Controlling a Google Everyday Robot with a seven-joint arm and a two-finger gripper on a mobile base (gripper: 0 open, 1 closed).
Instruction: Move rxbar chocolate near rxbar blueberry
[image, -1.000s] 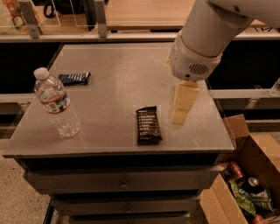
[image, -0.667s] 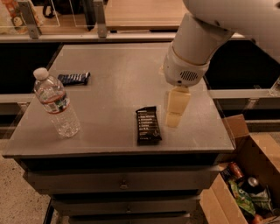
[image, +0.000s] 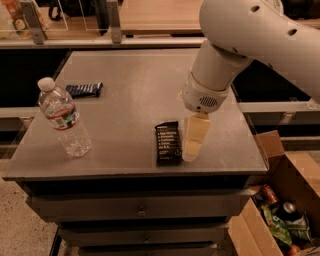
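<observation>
The rxbar chocolate (image: 168, 143), a flat black bar with white text, lies on the grey table (image: 130, 105) near its front edge. The rxbar blueberry (image: 84, 89), a dark navy bar, lies at the table's left, far side. My gripper (image: 192, 142) hangs from the white arm, just right of the chocolate bar, its pale finger reaching down beside the bar's right edge.
A clear water bottle (image: 64, 118) with a white cap stands at the front left of the table, left of the chocolate bar. An open cardboard box (image: 280, 200) with cans and packets sits on the floor at the right. Drawers run below the table top.
The arm has swung left and down, so the gripper now hangs right beside the chocolate bar. The bars and the bottle have not moved.
</observation>
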